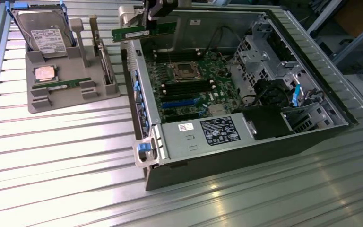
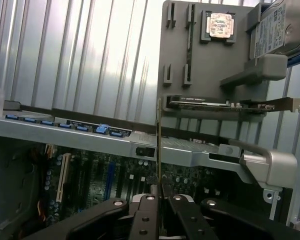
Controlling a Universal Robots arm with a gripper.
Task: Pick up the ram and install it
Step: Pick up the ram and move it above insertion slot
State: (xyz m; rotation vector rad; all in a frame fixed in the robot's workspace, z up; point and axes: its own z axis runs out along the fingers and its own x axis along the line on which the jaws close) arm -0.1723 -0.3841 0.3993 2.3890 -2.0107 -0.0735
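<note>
While gripper [image 2: 159, 199] pinches ram [image 1: 143, 31] over computer case [image 1: 232, 163] | advice: keep it level, edge parallel to the memory slots [image 1: 185, 88]

On the counter [image 1: 62, 165], the open computer case [image 1: 232, 168] lies at the exterior view's right, with the holder [image 1: 49, 101] near it at the left. In the holder, the hard drive [image 1: 46, 35] stands at the back. The processor chip [image 1: 45, 73] lies before it and a spare memory stick [image 1: 58, 85] before that. A card [image 1: 102, 56] stands upright along the side nearest the case. The ram [image 1: 140, 30], gripped in the claw [image 2: 159, 197], hangs above the case wall facing the holder.
</note>
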